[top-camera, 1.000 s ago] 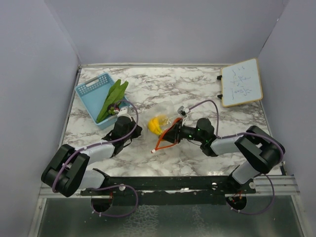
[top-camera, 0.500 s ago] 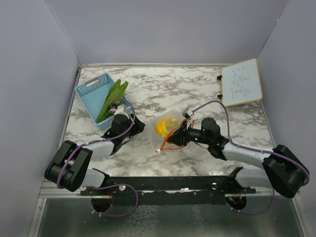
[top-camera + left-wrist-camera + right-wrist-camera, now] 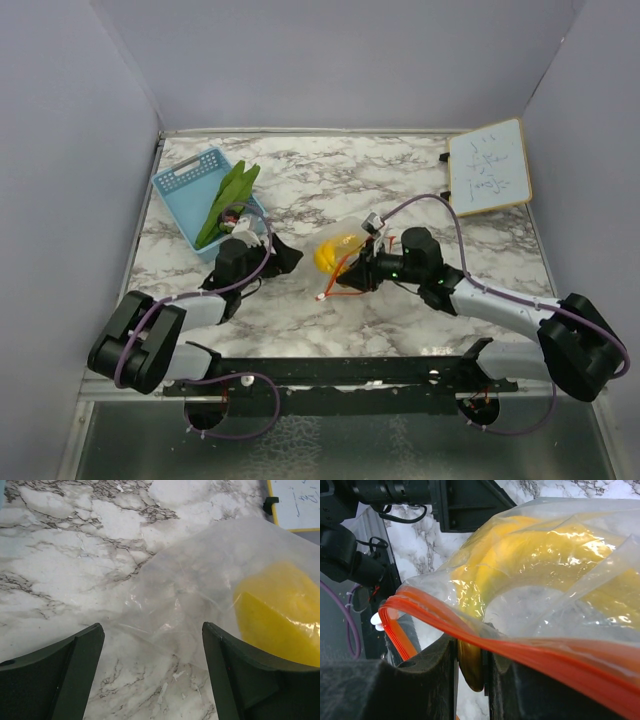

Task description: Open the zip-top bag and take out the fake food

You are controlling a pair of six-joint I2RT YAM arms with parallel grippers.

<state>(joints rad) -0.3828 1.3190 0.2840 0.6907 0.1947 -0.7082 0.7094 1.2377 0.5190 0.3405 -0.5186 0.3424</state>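
The zip-top bag [image 3: 342,246] lies on the marble table [image 3: 400,190] to the right of the light-blue basket [image 3: 185,180], well apart from it. Its clear body bulges around a yellow piece [image 3: 328,255] of the fake food, and its orange-red zip strip [image 3: 343,283] trails toward the near edge. The right gripper [image 3: 362,270], on the side of the bag away from the basket, has its jaws drawn in narrow and pinches the end of the yellow piece at the bag's mouth [image 3: 435,625]; in the right wrist view the strip runs across the two fingers [image 3: 432,665], with the piece's dark tip between them. The left gripper [image 3: 285,257] sits between the basket and the bag, its jaws spread wide with nothing gripped. In the left wrist view, loose clear plastic [image 3: 180,600] and the yellow piece [image 3: 275,615] lie ahead of its fingers [image 3: 80,655]. A long green leafy piece [image 3: 228,198] rests across the basket's right side, its tip past the rim. A small whiteboard [image 3: 488,167] stands far to the basket's right, by the wall.
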